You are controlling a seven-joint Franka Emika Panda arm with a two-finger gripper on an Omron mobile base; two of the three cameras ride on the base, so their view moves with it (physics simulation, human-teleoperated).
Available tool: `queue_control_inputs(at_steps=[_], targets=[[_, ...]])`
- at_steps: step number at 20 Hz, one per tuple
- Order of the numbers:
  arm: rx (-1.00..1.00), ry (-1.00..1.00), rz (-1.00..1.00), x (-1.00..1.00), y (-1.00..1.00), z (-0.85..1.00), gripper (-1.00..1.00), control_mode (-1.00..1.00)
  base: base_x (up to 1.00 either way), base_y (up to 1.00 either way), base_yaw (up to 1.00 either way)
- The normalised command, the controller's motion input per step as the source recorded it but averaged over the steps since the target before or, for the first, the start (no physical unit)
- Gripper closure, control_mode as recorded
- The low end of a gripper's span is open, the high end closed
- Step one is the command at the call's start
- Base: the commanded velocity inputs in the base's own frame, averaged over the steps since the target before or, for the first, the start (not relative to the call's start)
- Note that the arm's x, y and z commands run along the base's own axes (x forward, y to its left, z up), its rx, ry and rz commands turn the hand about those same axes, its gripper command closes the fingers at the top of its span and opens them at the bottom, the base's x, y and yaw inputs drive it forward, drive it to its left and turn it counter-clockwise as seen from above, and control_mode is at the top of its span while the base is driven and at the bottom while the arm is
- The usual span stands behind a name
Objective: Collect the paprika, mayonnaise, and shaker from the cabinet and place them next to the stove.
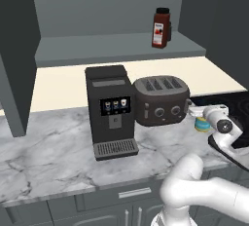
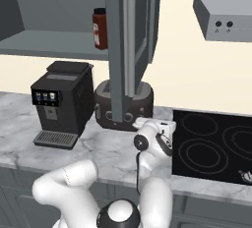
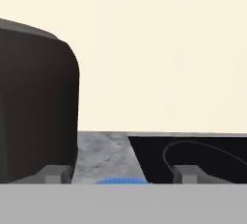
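Right now the short blue-lidded mayonnaise jar [image 1: 200, 123] stands upright on the marble tabletop [image 1: 53, 157] between the dark toaster [image 1: 160, 99] and the glossy black stove [image 2: 216, 146], directly below the gripper [image 3: 121, 174], whose fingers [image 3: 54, 174] straddle its lid; whether they grasp it, I cannot tell.

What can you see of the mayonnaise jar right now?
The mayonnaise shows as a short round jar with yellow and blue label bands, upright on the marble counter between the toaster and the stove. The gripper sits over it and hides its top. In the hand view its blue lid peeks between the fingertips. Whether the jaws touch it is unclear.
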Motion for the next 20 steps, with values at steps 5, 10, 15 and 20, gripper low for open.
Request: queue_control_inputs(at_steps=[5,10,15,20], targets=[[0.0,0.0,0.04,-0.16,0.0,-0.29,1.0,-1.0,0.0,0.0,0.0],[0.0,0.0,0.03,-0.15,0.0,-0.25,1.0,-1.0,0.0,0.0,0.0],[0.0,0.0,0.0,0.0,0.13,-0.02,1.0,-1.0,0.0,0.0,0.0],[-0.02,0.04,0.0,0.0,0.25,-0.07,-1.0,-1.0,0.0,0.0,0.0]])
